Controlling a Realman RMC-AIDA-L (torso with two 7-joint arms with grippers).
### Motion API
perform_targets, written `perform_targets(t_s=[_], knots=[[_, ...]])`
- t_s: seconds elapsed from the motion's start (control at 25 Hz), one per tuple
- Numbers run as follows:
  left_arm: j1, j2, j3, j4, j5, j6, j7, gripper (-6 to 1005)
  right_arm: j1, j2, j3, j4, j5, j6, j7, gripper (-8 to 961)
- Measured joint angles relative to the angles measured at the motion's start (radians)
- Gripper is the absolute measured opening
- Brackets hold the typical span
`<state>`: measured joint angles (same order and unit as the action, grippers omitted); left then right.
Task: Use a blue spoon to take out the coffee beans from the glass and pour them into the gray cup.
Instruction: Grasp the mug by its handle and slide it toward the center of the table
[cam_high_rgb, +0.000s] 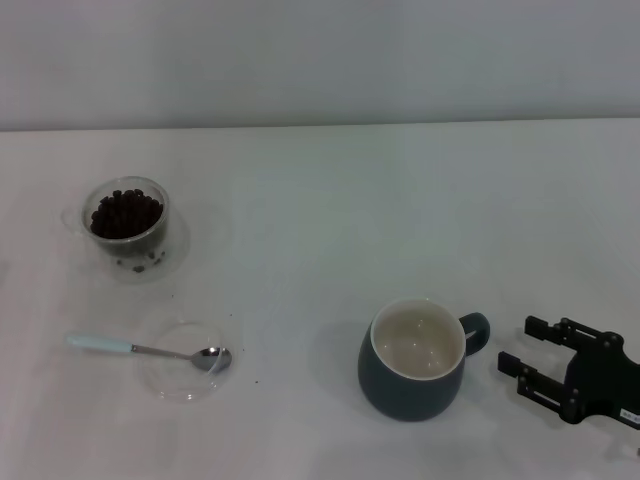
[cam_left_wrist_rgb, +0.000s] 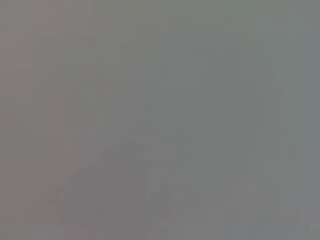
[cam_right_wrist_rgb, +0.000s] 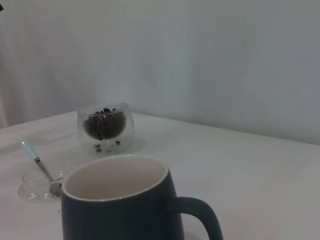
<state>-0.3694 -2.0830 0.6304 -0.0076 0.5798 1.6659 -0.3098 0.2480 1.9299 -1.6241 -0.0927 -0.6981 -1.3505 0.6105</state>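
On a white table, the glass sits at my far left, heaped with dark coffee beans; a few stray beans lie at its base. Nearer me on that side, the blue spoon lies with its silver bowl resting in a shallow clear glass dish and its pale handle reaching out over the rim to the left. Well apart, to my right, stands the gray cup, cream inside, holding no beans, its loop handle turned toward my right gripper. That gripper lies low just beside the handle, black fingers parted and touching nothing.
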Motion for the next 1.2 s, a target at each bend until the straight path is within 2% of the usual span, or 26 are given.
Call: perform_targets(t_s=[0.84,1.2], knots=[[0.009,0.002,-0.006,0.001,-0.009,0.011,0.000,889,0.094,0.035,-0.014,-0.016,-0.011,0.040,-0.001,632],[0.009,0.002,-0.008,0.001,-0.013,0.010,0.000,889,0.140,0.062,-0.017,-0.040,-0.011,0.181,-0.021,631]])
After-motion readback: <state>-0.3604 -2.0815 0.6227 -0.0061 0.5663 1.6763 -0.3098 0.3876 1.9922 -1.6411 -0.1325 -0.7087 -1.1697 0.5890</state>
